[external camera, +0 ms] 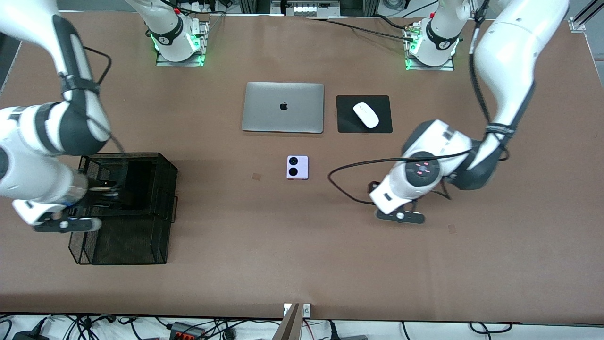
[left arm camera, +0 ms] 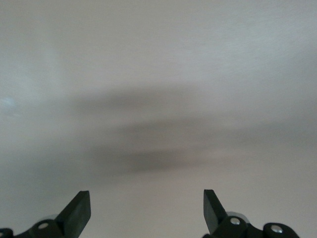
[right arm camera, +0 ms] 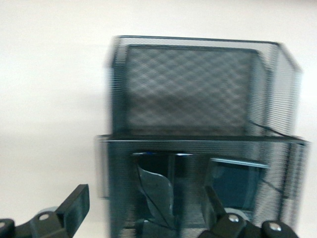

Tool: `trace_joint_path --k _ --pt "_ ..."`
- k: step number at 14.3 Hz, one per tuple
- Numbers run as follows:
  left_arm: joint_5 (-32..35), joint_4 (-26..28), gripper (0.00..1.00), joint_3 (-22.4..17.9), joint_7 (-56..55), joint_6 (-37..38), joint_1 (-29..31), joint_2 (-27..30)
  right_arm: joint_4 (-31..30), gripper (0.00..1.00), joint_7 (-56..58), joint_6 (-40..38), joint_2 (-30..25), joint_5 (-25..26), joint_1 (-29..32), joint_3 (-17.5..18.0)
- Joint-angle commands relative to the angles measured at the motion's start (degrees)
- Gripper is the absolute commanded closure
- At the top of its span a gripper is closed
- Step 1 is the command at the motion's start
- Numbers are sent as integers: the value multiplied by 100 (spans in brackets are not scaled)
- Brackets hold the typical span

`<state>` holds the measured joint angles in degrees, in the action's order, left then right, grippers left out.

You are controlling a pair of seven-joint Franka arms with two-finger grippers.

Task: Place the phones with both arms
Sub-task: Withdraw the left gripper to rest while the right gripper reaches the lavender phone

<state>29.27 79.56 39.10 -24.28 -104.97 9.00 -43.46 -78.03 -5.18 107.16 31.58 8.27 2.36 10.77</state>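
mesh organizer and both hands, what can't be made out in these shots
- Mesh organizer, front view: the right arm covers one end, so its contents are unclear there.
- Right wrist view: two dark slabs stand in the organizer's compartments; blur and mesh keep me from telling which phones they are.
- Right hand: open; its fingers are blurred against the dark organizer in the front view.
- Left hand: open over bare table; the wrist view is blurred.
- Lavender flip phone: plainly visible.

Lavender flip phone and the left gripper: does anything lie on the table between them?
No. In the front view, only bare brown table separates the lavender flip phone from the left gripper; the arm's black cable loops above it.
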Motion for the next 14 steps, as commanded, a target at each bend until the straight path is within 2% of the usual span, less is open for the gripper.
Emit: trace_joint_path --k 1,5,7,9,10,11,13,14 --pt "35 139 0 36 1001 362 522 670 -10 0 -315 77 181 -141 -506 39" --pt "-140 69 0 72 1548 1249 796 1444 -1 0 -1720 593 541 -124 -1701 39" --pt "-902 -115 0 54 1610 1916 805 1753 -1 0 -2257 1059 813 -89 -2255 39" --pt "-1344 -589 0 -77 1724 2200 788 1876 -1 0 -2548 1673 1138 -106 -2669 39" --pt "-1528 -591 0 -260 1916 2270 753 2077 -10 0 -2750 1937 1287 -80 -2888 31" --pt "-1817 -582 0 -689 2092 2332 613 2261 -1 0 -2926 2140 1446 -71 -3099 -4" --pt "-2764 -207 0 -2084 2557 2280 -36 2744 -1 0 -2980 2265 1657 -18 -3207 -13" --pt "-3021 100 0 -2639 2890 2097 -308 2947 -10 0 -3024 2265 1702 -10 -3294 -13"
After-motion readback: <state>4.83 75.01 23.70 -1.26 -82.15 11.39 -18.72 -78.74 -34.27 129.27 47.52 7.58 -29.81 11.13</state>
